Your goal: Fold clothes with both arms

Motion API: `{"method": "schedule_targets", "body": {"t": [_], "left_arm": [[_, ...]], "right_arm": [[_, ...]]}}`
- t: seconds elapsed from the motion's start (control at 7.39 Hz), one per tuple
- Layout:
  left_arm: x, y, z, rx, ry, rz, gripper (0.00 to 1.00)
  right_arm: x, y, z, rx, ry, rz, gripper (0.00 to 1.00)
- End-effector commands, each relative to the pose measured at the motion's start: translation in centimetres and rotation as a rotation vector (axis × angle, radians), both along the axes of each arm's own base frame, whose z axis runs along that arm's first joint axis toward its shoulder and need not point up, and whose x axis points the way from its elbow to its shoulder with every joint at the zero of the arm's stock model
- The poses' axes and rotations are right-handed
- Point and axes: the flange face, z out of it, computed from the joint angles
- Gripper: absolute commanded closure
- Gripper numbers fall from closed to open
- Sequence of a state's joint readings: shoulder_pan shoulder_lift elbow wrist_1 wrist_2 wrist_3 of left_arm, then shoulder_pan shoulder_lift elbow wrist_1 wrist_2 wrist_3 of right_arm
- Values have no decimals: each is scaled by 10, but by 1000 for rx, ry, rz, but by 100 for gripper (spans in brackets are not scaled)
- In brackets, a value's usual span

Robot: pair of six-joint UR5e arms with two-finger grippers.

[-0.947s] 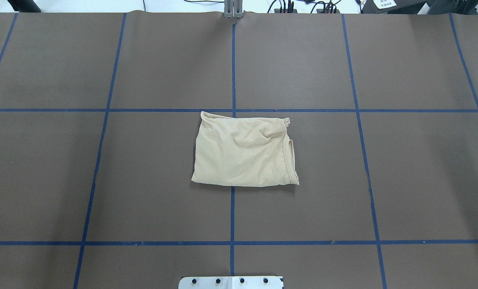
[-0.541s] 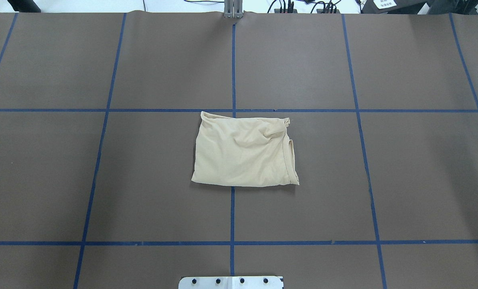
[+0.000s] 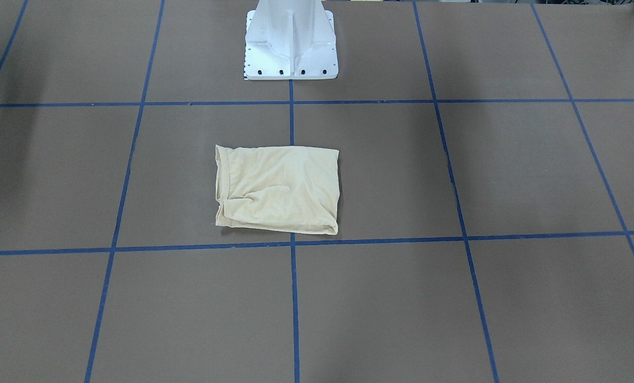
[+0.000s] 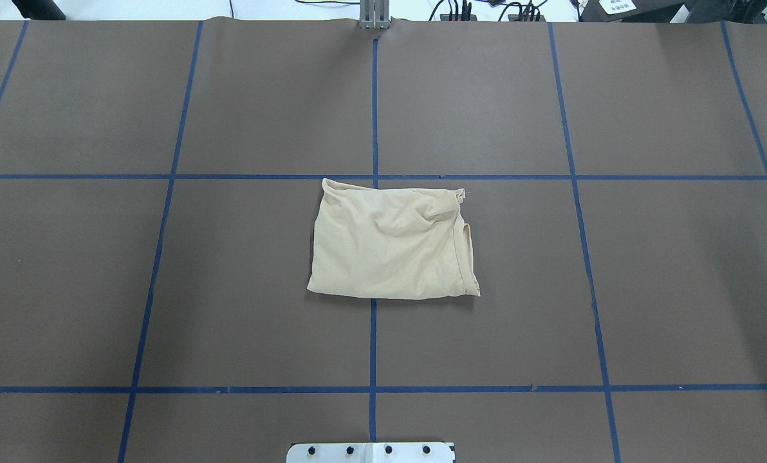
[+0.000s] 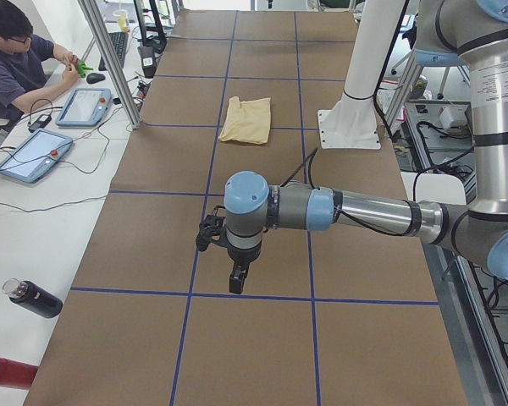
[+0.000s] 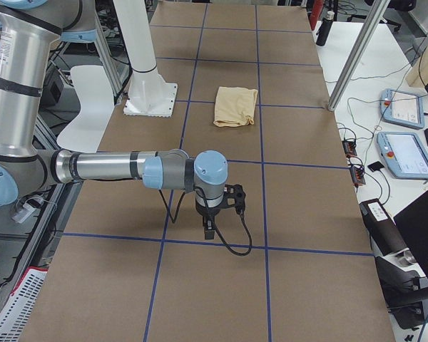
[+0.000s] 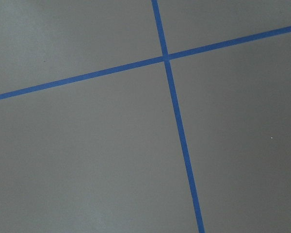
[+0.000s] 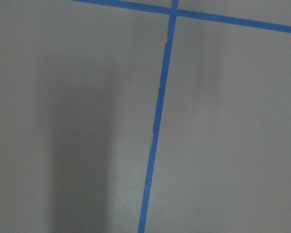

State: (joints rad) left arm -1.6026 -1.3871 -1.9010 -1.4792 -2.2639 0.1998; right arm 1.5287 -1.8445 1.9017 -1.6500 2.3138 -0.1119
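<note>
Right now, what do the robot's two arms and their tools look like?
Both are alike. The left arm and the right arm are round silver tubes with grey joints and light blue caps. Each ends in a small black two-finger tool: the left tool, the right tool. A black cable loops from the right wrist.
</note>
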Motion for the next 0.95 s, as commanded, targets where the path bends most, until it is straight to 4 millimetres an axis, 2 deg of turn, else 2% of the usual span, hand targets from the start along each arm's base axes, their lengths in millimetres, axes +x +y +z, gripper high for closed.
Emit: {"method": "schedule_targets", "body": {"t": [0.0, 0.27, 0.81], "left_arm": [[0, 0, -1, 13, 0, 6, 0], [0, 1, 7, 3, 0, 4, 0], [0, 0, 5, 18, -1, 8, 0]], "right_arm": [[0, 5, 7, -16, 6, -1, 0], [0, 6, 7, -24, -4, 4, 0], [1, 10, 12, -36, 8, 6, 0]]}}
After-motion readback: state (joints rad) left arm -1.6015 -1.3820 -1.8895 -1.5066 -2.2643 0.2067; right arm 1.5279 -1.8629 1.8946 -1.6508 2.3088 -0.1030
